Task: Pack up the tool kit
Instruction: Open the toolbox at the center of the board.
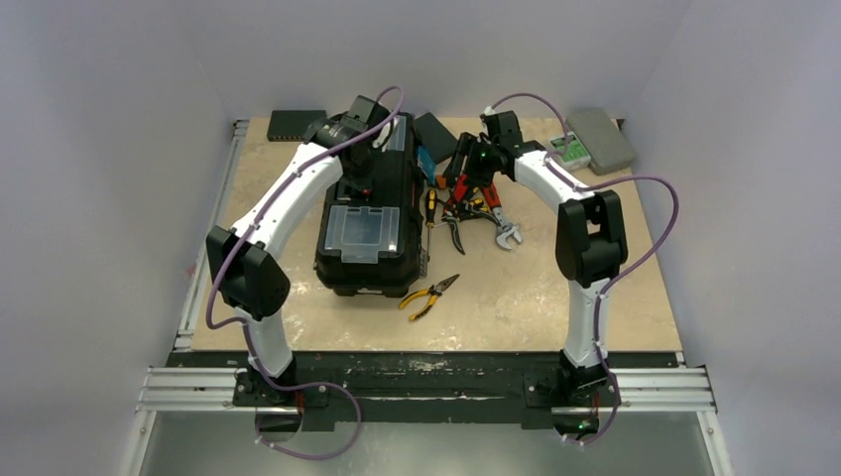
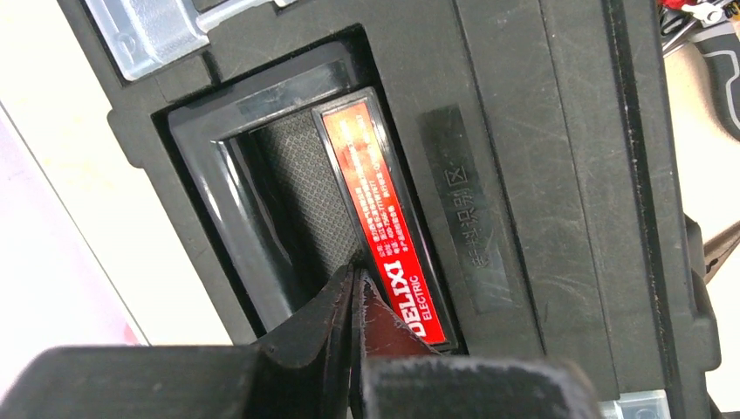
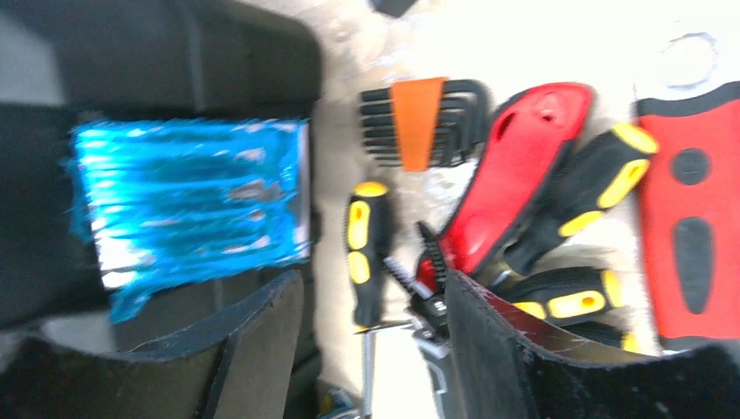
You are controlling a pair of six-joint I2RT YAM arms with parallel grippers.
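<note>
Pale walls close in a beige desk (image 1: pixel 555 288). Both arms arch forward from its near edge. The left gripper (image 2: pixel 353 292), jaws pressed together and empty, has its tips at the red-labelled handle (image 2: pixel 384 218) of the black toolbox (image 1: pixel 377 273). The right gripper (image 3: pixel 366 292), jaws apart and empty, hangs above the loose tools (image 1: pixel 476 198) just beside the toolbox, over a yellow-and-black screwdriver (image 3: pixel 365 244).

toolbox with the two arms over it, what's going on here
The toolbox sits closed, a tool pile loose on the table beside it. The left gripper, shut, has its tips at the red-labelled handle on the lid. The right gripper hangs open over that pile, a yellow-and-black screwdriver below its gap. Neither holds a tool.
</note>
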